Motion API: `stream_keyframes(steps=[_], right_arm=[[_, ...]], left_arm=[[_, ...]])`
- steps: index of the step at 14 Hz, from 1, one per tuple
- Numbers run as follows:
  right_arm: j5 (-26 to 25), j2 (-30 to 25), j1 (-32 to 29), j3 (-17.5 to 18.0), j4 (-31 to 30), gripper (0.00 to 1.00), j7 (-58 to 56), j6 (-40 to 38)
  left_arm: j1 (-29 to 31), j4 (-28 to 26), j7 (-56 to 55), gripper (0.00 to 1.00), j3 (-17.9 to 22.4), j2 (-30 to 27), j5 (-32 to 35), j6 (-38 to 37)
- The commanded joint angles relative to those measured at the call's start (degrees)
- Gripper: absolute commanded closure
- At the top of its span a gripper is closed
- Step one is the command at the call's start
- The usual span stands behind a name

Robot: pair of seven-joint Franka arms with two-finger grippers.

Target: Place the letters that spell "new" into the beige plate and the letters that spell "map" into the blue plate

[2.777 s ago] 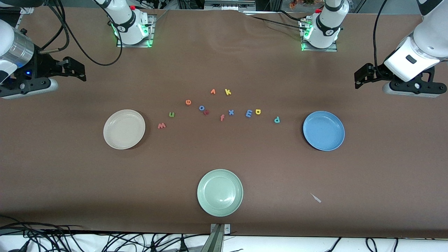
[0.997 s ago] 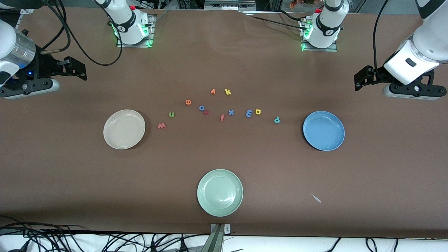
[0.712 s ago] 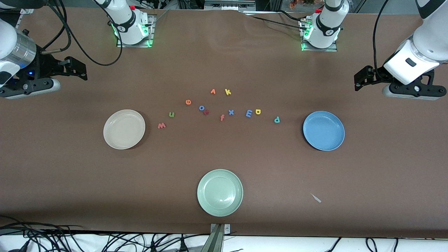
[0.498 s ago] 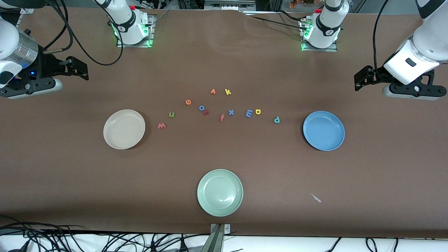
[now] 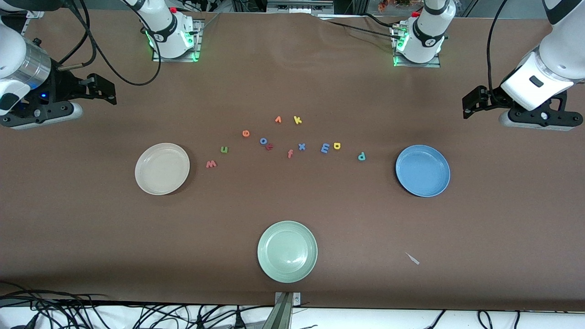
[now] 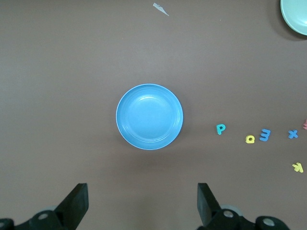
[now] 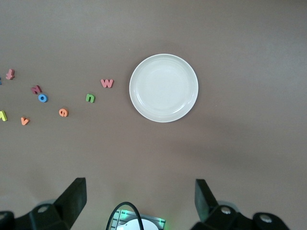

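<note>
left gripper [image 6: 139, 203] raised, open, right gripper [image 7: 139, 201] likewise

In the left wrist view, the pale green plate [image 6: 296, 15] is cut off by the picture's corner, and only a sliver of an orange letter [image 6: 305, 124] is seen at the edge. In the right wrist view, the yellow k [image 7: 3, 115] is partly cut by the edge. In the front view, the dark red letter [image 5: 269, 146] lies right beside the blue o [image 5: 263, 140], and its shape cannot be read.
</note>
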Motion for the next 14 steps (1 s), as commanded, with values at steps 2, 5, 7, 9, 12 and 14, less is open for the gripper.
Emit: stream_keyframes(steps=[2,5,7,9,12,14], right_arm=[[-0.7,-0.6,0.0,0.4,-1.0,0.00,1.0,0.2],[-0.6,-0.6,0.0,0.4,-1.3,0.00,1.4,0.3],[-0.5,-0.6,0.0,0.8,-1.4,0.00,2.6,0.3],[-0.5,-0.6,0.0,1.2,-1.4,0.00,2.9,0.2],[-0.5,-0.6,0.0,1.2,-1.4,0.00,2.9,0.3],[-0.4,-0.6,0.0,1.2,-1.7,0.00,2.9,0.3]], left_arm=[[0.0,1.5,1.0,0.00,0.3,0.6,-1.3,-1.2],[-0.1,1.6,1.0,0.00,0.3,0.6,-1.3,-1.2],[-0.1,1.5,1.0,0.00,0.3,0.6,-1.2,-1.2],[-0.1,1.6,1.1,0.00,0.3,0.7,-1.3,-1.2],[-0.1,1.5,1.0,0.00,0.3,0.6,-1.3,-1.2],[-0.1,1.6,1.0,0.00,0.3,0.6,-1.3,-1.2]])
